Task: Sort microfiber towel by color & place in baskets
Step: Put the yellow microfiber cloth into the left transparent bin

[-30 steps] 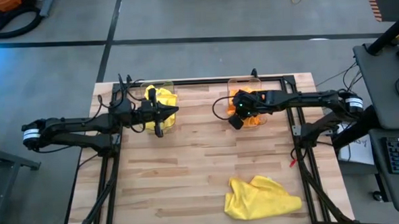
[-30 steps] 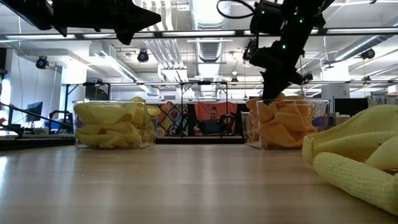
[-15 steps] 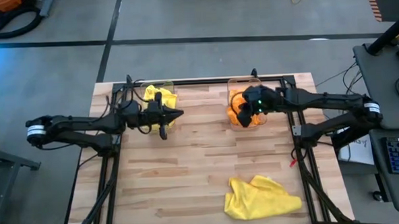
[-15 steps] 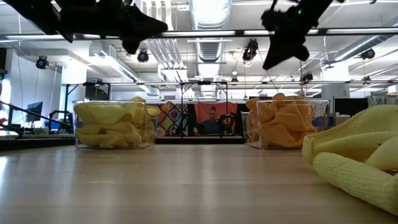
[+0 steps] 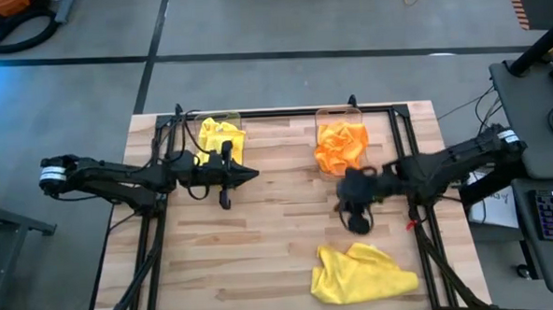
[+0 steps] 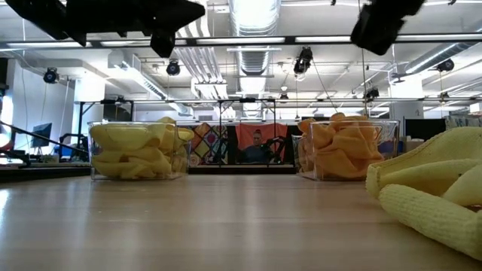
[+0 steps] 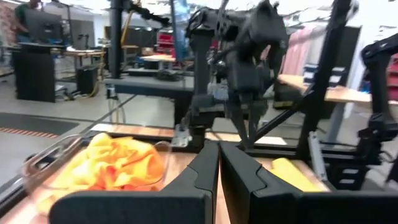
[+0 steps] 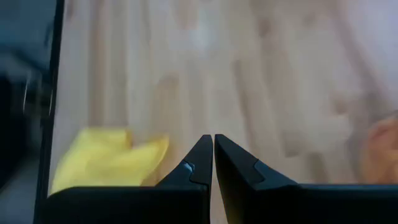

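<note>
From above, a wooden table (image 5: pixel 261 240) carries two clear baskets along its far edge: the left basket (image 5: pixel 221 129) holds yellow towels (image 5: pixel 218 137) and the right basket (image 5: pixel 342 143) holds orange towels (image 5: pixel 341 145). A loose yellow towel (image 5: pixel 361 273) lies crumpled near the table's front right corner, well apart from both baskets. The left gripper (image 5: pixel 249 174) hangs over the boards just in front of the left basket, and the right gripper (image 5: pixel 358 221) hangs between the right basket and the loose towel, touching neither. At table height, the yellow-filled basket (image 6: pixel 139 150) stands on the left and the orange-filled one (image 6: pixel 346 149) on the right, while the loose yellow towel (image 6: pixel 433 196) bulks large at the right edge; a person (image 6: pixel 260 147) sits far back in the room between the baskets. The left wrist camera shows its own fingers (image 7: pixel 199 177) pressed together with nothing between them, the orange towels (image 7: pixel 112 165) in their bin ahead. The right wrist camera shows its fingers (image 8: pixel 199 163) likewise closed and empty over bare boards, with the loose yellow towel (image 8: pixel 102 155) beyond them.
</note>
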Motion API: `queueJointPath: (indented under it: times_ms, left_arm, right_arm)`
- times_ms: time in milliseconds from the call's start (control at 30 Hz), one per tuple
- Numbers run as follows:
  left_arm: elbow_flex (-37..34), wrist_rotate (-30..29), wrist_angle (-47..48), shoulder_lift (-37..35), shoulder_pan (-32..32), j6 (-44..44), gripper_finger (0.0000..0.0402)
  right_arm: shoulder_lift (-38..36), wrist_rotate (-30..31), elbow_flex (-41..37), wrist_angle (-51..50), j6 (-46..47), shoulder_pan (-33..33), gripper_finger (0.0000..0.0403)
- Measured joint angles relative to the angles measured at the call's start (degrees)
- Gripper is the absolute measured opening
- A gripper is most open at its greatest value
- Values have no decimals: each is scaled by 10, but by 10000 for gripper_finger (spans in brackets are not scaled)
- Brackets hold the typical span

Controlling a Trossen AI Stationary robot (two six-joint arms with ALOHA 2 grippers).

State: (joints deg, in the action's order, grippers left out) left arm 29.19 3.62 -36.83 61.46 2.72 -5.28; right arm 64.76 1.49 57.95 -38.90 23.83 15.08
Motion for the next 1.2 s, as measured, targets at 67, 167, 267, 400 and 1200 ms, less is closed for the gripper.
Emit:
queueJointPath:
  times_ms: [67,167,267,400,1200]
  left_arm:
    - [0,0,-7,0,-11,-2,0]
    - [0,0,-18,0,-27,-4,0]
    - [0,0,-31,0,-43,-14,0]
    - [0,0,-37,1,-65,-25,0]
    - [0,-32,-54,21,-146,-45,0]
  right_arm:
    - [15,6,0,-16,14,35,13]
    - [40,10,0,-29,41,76,14]
    - [64,11,0,-25,83,113,28]
    - [100,13,0,-24,150,148,77]
    - [281,11,-1,82,220,188,182]
